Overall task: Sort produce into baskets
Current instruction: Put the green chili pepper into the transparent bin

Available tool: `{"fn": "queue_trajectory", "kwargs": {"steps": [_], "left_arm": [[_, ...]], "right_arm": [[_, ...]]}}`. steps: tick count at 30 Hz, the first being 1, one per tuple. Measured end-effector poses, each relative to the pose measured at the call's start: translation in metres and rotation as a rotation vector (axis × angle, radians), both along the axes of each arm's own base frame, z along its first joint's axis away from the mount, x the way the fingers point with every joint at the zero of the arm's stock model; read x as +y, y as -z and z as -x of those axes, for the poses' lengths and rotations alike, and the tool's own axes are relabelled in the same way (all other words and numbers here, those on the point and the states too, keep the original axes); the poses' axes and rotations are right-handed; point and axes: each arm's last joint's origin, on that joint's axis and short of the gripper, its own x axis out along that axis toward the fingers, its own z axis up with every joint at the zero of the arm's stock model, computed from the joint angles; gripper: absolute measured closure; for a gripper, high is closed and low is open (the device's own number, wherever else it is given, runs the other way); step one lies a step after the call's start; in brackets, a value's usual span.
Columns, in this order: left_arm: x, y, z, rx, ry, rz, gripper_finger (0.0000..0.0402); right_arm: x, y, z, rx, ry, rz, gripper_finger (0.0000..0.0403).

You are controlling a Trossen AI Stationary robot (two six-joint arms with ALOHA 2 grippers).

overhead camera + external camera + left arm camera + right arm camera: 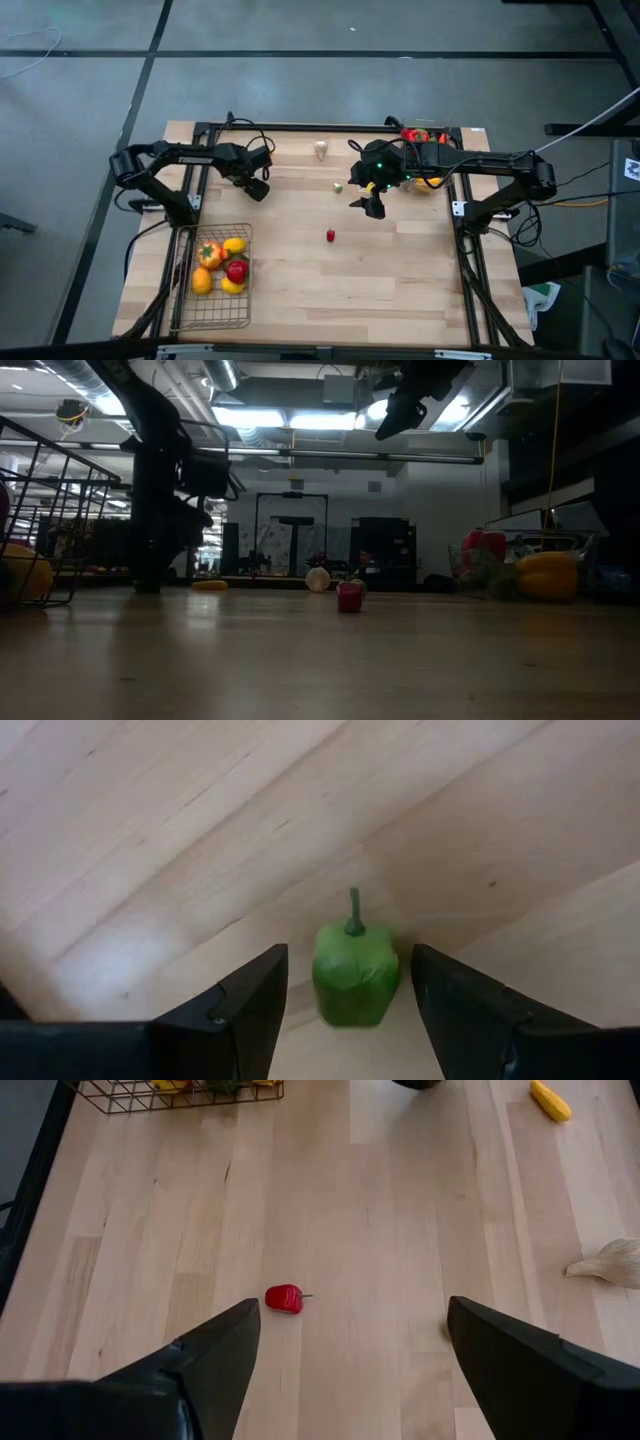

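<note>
A small green pepper [355, 982] stands on the wooden table with its stem up. My left gripper [347, 965] is open, points down over it near the table's far left, and has one finger on either side with a gap to each. In the high view, my left gripper [258, 187] hides the pepper. The wire basket [190, 310] at the near left holds orange, yellow and red produce. My right gripper [372, 205] hangs open and high over the table's middle, above a tiny red piece [285, 1298]. The clear bin [452, 140] at the far right holds red and yellow produce.
A white garlic-like piece [321, 150] and a small pale piece [338, 187] lie on the far half of the table. A yellow piece [550, 1100] lies near my left gripper. Black frame rails [470, 270] run along the table's sides. Bare wood [380, 290] fills the near middle.
</note>
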Motion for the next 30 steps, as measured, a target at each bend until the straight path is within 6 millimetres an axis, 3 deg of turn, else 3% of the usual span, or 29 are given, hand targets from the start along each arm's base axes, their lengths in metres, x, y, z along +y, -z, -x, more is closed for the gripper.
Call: {"fn": "queue_trajectory", "kwargs": {"steps": [7, 18, 30], "left_arm": [[0.001, 0.003, -0.002, 0.007, 0.022, 0.01, 0.0201], [0.0, 0.003, -0.003, -0.023, 0.013, 0.039, 0.0274], [0.01, -0.015, -0.035, -0.369, 0.012, 0.143, 0.0285]], "right_arm": [[0.0, 0.0, 0.0, 0.0, 0.0, 0.0, 0.0084], [0.0, 0.0, 0.0, 0.0, 0.0, 0.0, 0.0084], [0.0, 0.0, 0.0, 0.0, -0.001, 0.0, 0.0084]]}}
